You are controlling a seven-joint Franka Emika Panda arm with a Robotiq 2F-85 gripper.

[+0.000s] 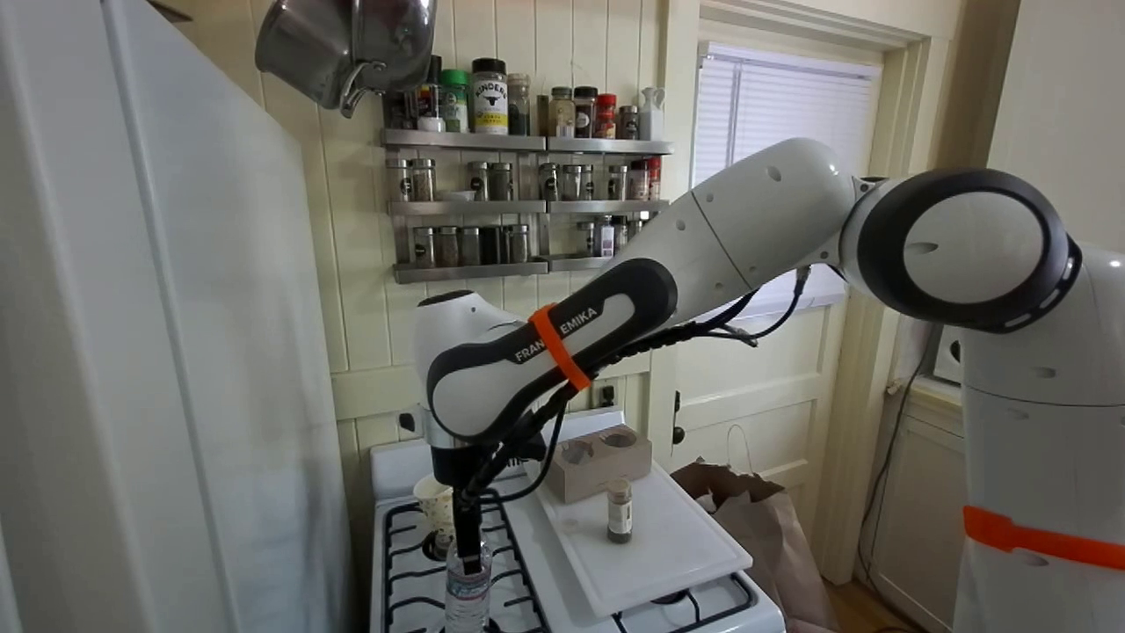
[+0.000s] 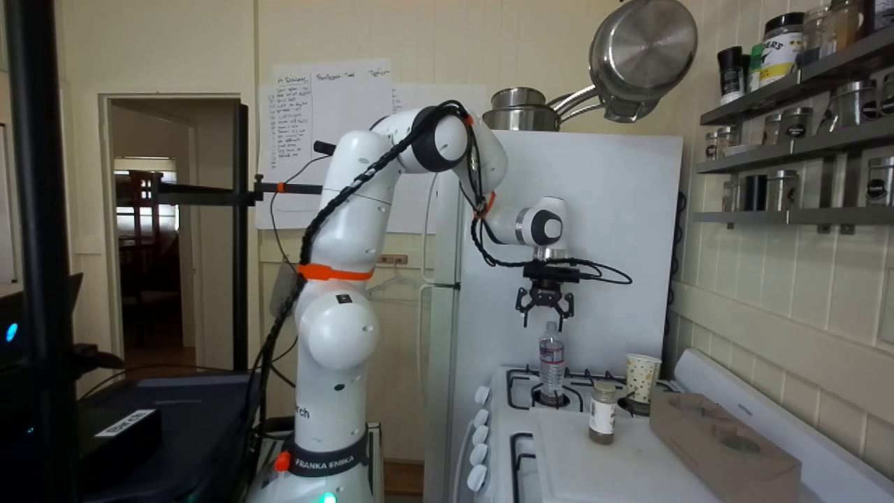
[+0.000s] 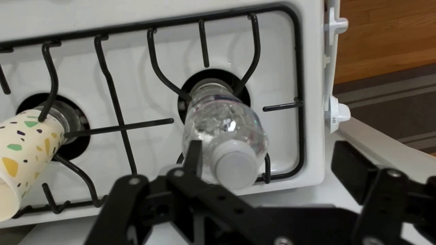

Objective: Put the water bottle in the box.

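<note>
The water bottle [image 3: 224, 115] stands upright in the dark well of a burner [image 3: 214, 72], below the jaws and roughly within their span. In an exterior view its cap [image 2: 551, 326] comes up to about fingertip height; in the wrist view it sits off centre, nearer the finger [image 3: 193, 156] on the side of the paper cup [image 3: 29, 153]. Whether that finger touches the bottle I cannot tell. The gripper [image 2: 543, 326] points down with its jaws spread wide and has hold of nothing.

Around the bottle's foot, under the jaws, bars of the grate [image 3: 146, 124] reach in; the cup is beside the jaws, over the neighbouring burner. Well off to the side and lower than the jaws lies a white tray [image 1: 668, 545], with a spice jar [image 2: 602, 416] upright on it and the box [image 1: 606, 470], round holes in its top, at the tray's back.

The step in hand looks like lining up the grasp, with the carry not yet begun. The next move seems to call for a slight shift cupward to centre the cap, a descent around the neck or shoulder, then a gentle squeeze, as the thin plastic may give. The lift should go straight up, and the carry high enough to clear the jar.
</note>
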